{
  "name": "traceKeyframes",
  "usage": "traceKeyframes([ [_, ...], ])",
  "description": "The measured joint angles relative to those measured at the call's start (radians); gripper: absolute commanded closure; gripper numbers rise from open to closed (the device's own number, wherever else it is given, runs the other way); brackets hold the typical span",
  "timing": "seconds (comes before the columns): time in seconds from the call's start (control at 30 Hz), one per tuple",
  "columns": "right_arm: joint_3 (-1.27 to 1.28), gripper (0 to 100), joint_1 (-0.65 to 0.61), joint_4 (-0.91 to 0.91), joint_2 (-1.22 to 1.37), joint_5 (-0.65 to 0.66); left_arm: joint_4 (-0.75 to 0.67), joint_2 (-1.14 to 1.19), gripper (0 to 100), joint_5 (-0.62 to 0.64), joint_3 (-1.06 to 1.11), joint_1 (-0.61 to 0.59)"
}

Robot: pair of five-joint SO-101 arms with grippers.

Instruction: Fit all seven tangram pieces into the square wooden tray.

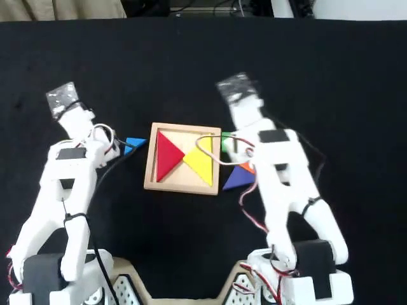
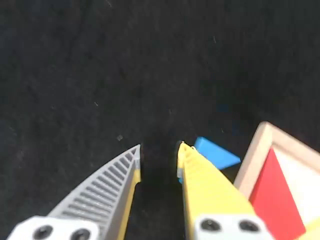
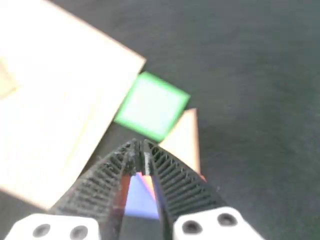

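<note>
Two large triangles (image 1: 167,155) sit side by side in the tray (image 1: 180,188), a small triangle (image 1: 134,145) off its left edge, a square (image 1: 225,141) off its right

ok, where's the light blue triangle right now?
The light blue triangle lies on the black table just outside the wooden tray, off its left edge in the high view, beside the left gripper.

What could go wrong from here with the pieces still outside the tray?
1. The light blue piece lies close to the tray wall and beside one finger of the open left gripper, not between the fingers. Closing may miss it or nudge it against the tray.
2. The green square, orange piece and dark blue triangle crowd together by the shut right gripper. Grabbing one may drag its neighbours.
</note>
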Motion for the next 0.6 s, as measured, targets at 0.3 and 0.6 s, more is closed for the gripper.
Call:
traceKeyframes([
  [0.3, -0.021, 98.8, -0.117, 0.083, 0.101, 0.014, -0.011, 0.003, 87, 0.000, 0.018, -0.015],
  [0.6, -0.060, 98.8, -0.143, 0.083, 0.209, 0.015, -0.017, 0.003, 87, 0.000, 0.025, -0.006],
])
